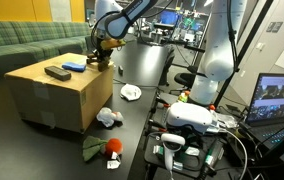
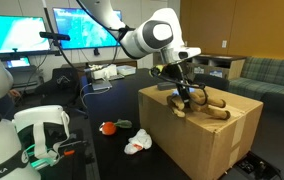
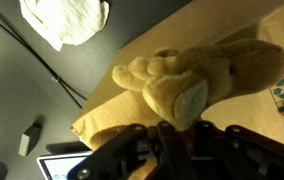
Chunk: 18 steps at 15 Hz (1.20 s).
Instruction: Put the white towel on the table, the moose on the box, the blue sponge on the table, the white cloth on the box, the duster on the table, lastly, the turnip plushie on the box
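My gripper (image 2: 183, 99) is shut on the moose (image 2: 208, 106), a tan-brown plush held on the top of the cardboard box (image 2: 197, 140). The wrist view shows the moose (image 3: 197, 72) between my fingers, with the box top under it. It touches the box. The black duster (image 1: 57, 72) and the blue sponge (image 1: 74, 67) lie on the box. On the black table (image 1: 132, 130) are the flat white towel (image 1: 131, 92), the bunched white cloth (image 1: 107, 118) and the turnip plushie (image 1: 107, 148).
A green sofa (image 1: 22, 45) stands behind the box. Another white robot (image 1: 217, 50), headsets and a laptop (image 1: 277, 100) stand beside the table. Monitors (image 2: 92, 30) stand at the back. One white fabric piece (image 3: 67, 20) shows beside the box in the wrist view.
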### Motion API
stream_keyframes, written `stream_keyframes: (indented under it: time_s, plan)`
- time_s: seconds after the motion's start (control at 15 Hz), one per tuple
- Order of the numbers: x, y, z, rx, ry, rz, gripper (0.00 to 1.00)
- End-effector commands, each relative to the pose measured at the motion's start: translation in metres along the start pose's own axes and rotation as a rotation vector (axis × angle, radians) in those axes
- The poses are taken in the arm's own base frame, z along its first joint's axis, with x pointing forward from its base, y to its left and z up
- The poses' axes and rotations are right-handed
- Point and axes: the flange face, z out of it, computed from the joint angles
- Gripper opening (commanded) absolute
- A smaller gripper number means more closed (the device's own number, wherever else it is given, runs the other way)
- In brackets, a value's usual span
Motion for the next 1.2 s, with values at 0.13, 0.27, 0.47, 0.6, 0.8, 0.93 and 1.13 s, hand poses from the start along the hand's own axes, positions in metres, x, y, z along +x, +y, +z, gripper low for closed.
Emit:
stream_keyframes:
  time_s: [0.13, 0.27, 0.47, 0.6, 0.8, 0.93, 1.13]
  plan:
    - [0.029, -0.004, 0.015, -0.019, 0.036, 0.05, 0.04]
    - [0.031, -0.006, 0.017, -0.028, 0.039, 0.057, 0.15]
    - [0.031, -0.007, 0.009, -0.031, 0.06, 0.062, 0.43]
    - [0.028, -0.008, -0.003, -0.024, 0.076, 0.053, 0.58]
    - [0.023, -0.013, -0.027, 0.007, 0.111, 0.025, 0.81]
    - [0.02, -0.02, -0.044, 0.046, 0.138, 0.007, 0.96]
    - [0.011, -0.035, -0.066, 0.125, 0.195, -0.051, 1.0]
